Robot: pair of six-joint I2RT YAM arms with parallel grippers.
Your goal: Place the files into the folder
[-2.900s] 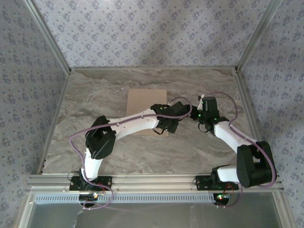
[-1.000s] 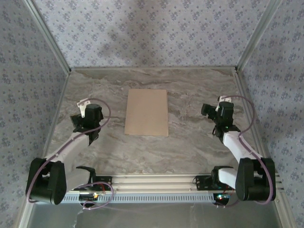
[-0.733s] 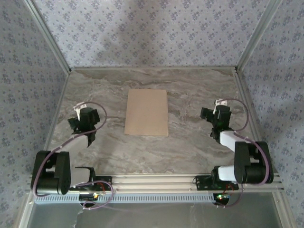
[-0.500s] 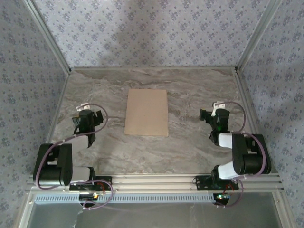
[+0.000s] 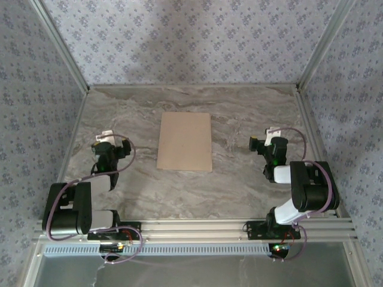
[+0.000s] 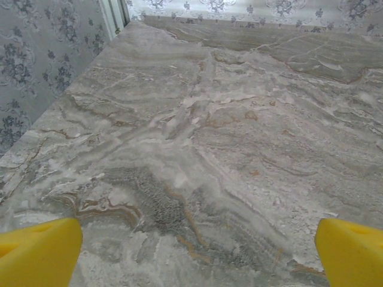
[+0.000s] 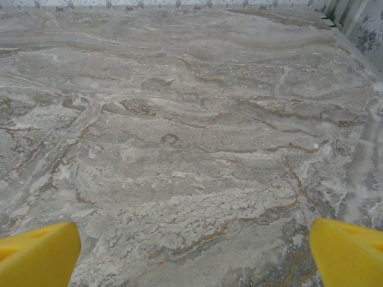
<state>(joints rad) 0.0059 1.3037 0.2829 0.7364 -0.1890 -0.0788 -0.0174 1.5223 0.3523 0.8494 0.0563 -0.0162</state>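
Looked like a robotics lab test cell dressed up as a room, not an actual home. The desk (image 5: 239, 179) had a grey marble-look top. Past both the left tool (image 5: 109, 145) and the right tool (image 5: 267, 143) stood flat panels (image 5: 191, 42) of blue-flowered wallpaper, held up by bare aluminium posts (image 5: 60, 45) at the corners. Behind the tools, a slotted aluminium rail (image 5: 191, 226) had two white-and-black robot arms (image 5: 286, 210) bolted to it, with purple cables (image 5: 78, 181) looping off them. Pretty clearly a rig.

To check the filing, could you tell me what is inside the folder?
The folder lies closed on the table; its cover hides whatever is inside. Nothing rests on top.
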